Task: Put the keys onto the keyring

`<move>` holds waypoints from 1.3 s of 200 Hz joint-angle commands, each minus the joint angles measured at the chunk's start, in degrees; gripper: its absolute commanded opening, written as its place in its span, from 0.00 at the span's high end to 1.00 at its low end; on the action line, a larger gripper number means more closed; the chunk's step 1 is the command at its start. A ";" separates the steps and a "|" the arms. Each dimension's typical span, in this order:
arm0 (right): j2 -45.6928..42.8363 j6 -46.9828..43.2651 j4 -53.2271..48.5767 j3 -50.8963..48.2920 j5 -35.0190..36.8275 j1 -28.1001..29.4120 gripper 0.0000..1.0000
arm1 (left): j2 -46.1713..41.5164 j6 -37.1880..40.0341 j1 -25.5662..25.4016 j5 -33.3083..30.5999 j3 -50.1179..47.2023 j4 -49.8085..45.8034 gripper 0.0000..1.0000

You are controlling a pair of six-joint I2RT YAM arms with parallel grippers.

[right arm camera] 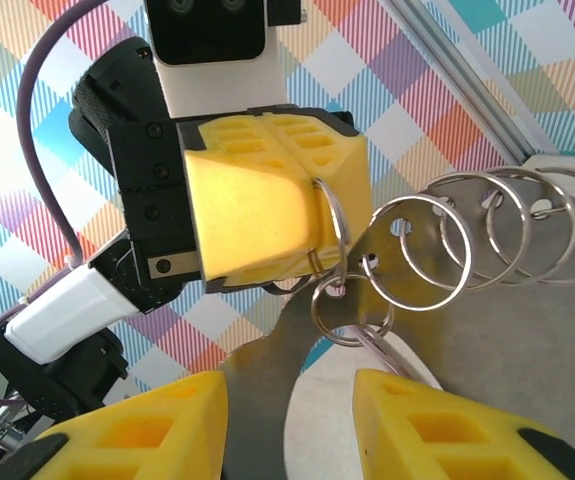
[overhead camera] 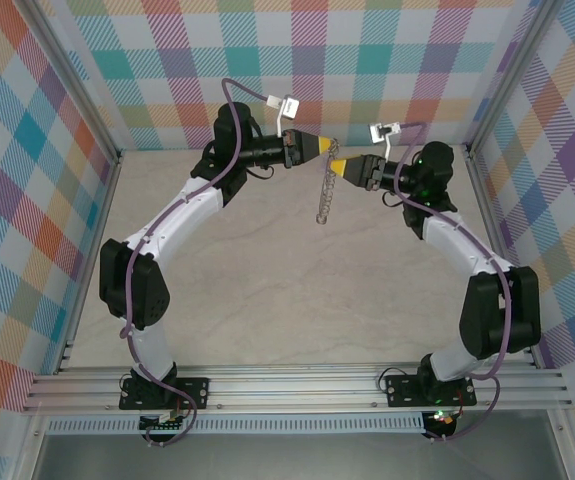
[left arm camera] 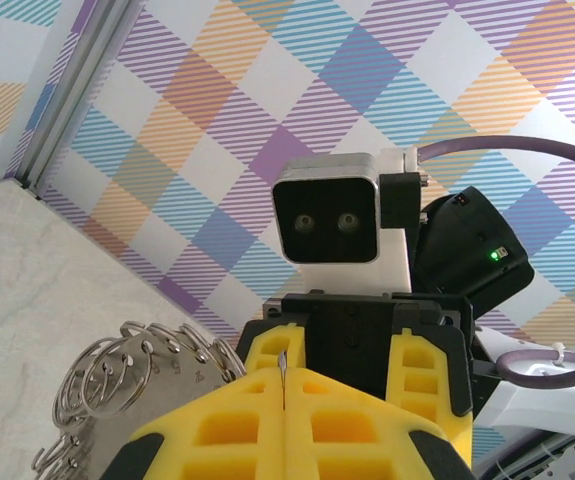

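Observation:
The keyring (overhead camera: 322,195) is a thin silver band with small loops around its rim, hanging above the table. My left gripper (overhead camera: 329,146) is shut on its top edge, and a sliver of metal (left arm camera: 283,372) sticks out between the closed fingers. In the right wrist view, the left gripper's yellow fingers (right arm camera: 257,200) pinch the ring's rim (right arm camera: 257,350). A small loop (right arm camera: 352,305) carries the pale lilac key (right arm camera: 392,355), seen edge-on. My right gripper (right arm camera: 292,400) is open right in front of that loop, touching nothing. The ring's loops (left arm camera: 137,365) show at the lower left of the left wrist view.
Both arms meet high over the far middle of the beige table (overhead camera: 267,290). Checked walls (overhead camera: 367,60) and aluminium frame posts (overhead camera: 72,85) enclose the cell. The right arm's wrist camera (left arm camera: 332,222) faces my left gripper closely.

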 commanded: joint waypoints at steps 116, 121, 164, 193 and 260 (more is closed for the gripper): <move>-6.86 -10.85 -5.43 -4.19 0.13 -2.45 0.55 | -4.70 1.82 -0.73 5.74 2.38 0.24 1.00; -7.41 -11.27 -5.44 -4.36 -0.08 -2.55 0.54 | -4.78 2.17 -0.74 5.97 2.51 -0.22 1.00; -11.35 -14.33 -8.76 -6.13 -0.44 -2.83 0.54 | -5.83 4.73 -0.73 7.71 3.34 -3.32 1.00; -11.26 -13.68 -7.27 -6.08 -0.67 -2.83 0.50 | -6.07 6.10 -0.81 8.66 3.96 -5.05 1.00; -8.16 -11.88 -3.74 -3.76 -1.06 -1.19 0.47 | -5.70 7.08 -1.69 9.56 5.28 -6.54 1.00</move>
